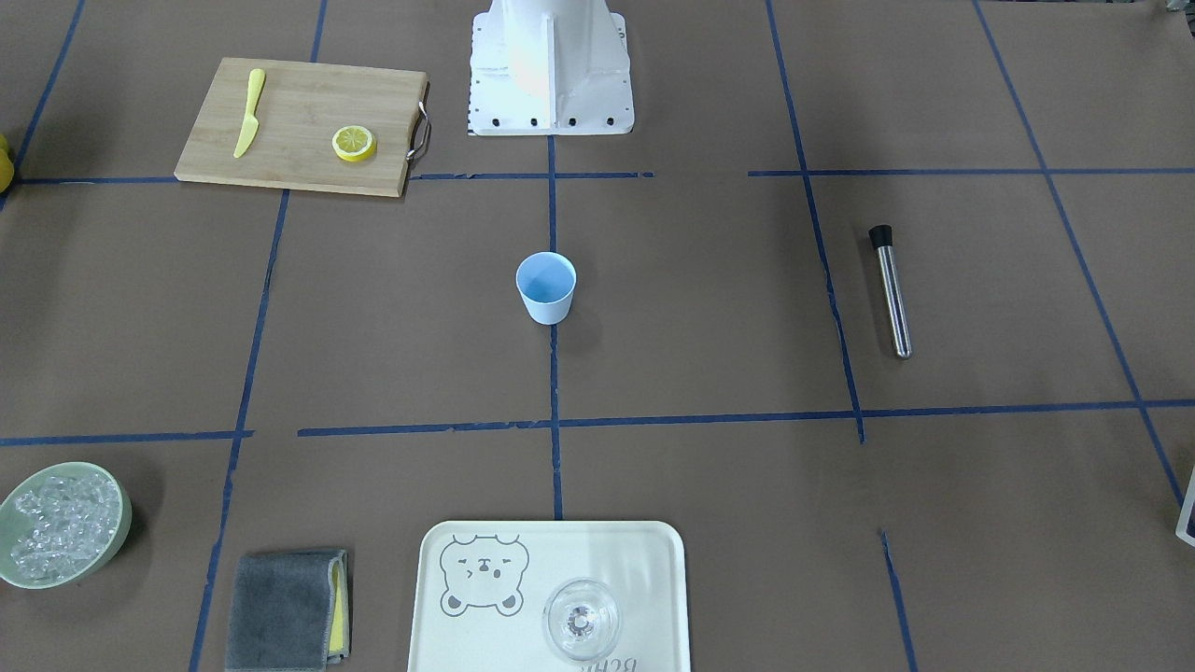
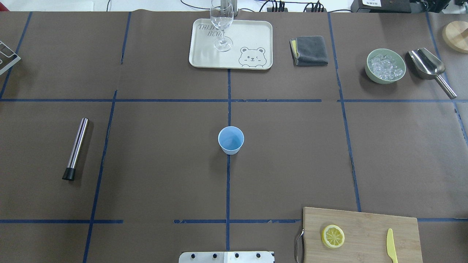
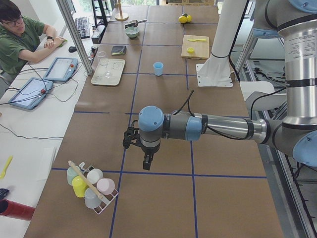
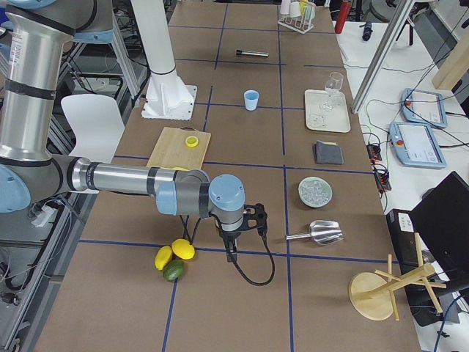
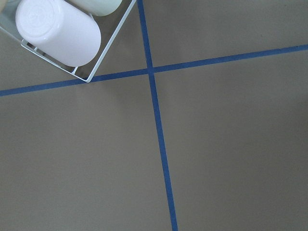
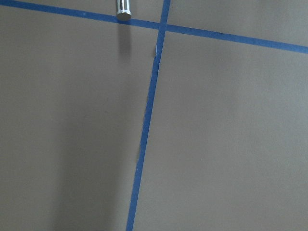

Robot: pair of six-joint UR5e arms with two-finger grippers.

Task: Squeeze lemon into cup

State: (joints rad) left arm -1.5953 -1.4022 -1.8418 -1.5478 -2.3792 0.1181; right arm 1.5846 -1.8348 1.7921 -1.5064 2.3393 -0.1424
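Light-blue cup stands upright at the middle of the overhead view, on a blue tape line of the brown table. At the lower right the lemon lies cut face up on a wooden board, with a yellow knife near it. The left gripper and right gripper show only in the 2 side views, hanging over the table well apart from the cup; I cannot tell whether either is released or clenched

Your stock: cup, matt plastic; board, grained wood; glass, clear, glossy; tube, polished metal; cloth, napped; table cover, matt paper.
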